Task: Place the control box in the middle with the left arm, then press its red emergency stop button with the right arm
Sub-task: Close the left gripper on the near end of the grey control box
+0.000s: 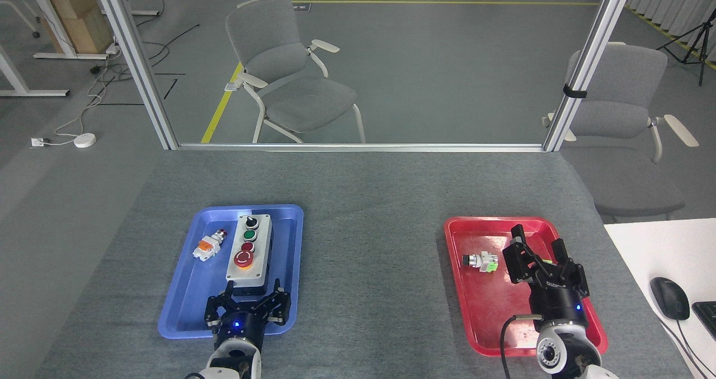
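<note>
While the control box [249,254] sits in the blue tray [184,306], first step in hand: the approach to the pick, nothing lifted yet. Nearest, at the tray's front edge, left gripper [248,304] with fingers spread wide, poised just short of the box's black near end (not touching it, as far as can be told). Off to the right, right gripper [536,249] over the red tray [475,323], fingers apart and empty, beside a small green-and-white switch [481,261]. Next move, by judgement: straddle the box across its narrow width, close, lift clear of the tray wall, carry to the middle [372,256]. Box's long axis near-to-far, tilted slightly; red emergency stop button [243,259] toward the near end, black knob [251,221] at the far end, loose white-orange switch [206,246] lying alongside
</note>
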Tool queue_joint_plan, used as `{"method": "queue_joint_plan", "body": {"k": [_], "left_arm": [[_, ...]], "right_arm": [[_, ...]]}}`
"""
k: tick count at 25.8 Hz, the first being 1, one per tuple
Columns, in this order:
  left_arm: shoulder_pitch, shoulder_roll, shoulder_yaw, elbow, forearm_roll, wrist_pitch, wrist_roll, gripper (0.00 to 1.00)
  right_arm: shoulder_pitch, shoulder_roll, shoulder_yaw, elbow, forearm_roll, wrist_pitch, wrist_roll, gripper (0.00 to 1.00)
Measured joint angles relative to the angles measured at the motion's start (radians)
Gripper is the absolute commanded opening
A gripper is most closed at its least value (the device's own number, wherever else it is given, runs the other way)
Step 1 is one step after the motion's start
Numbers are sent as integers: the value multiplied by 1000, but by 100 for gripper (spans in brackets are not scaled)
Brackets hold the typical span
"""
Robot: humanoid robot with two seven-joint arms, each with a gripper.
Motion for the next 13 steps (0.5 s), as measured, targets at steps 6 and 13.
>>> {"method": "queue_joint_plan", "body": {"k": [6, 13], "left_arm": [[-33, -1, 0, 47, 10, 5, 0, 100], [-63, 4, -1, 101, 29, 7, 0, 100]], "right_arm": [[0, -1, -1, 1, 69, 17, 5, 99], [0, 4, 12, 4, 174, 111, -4, 99]]}}
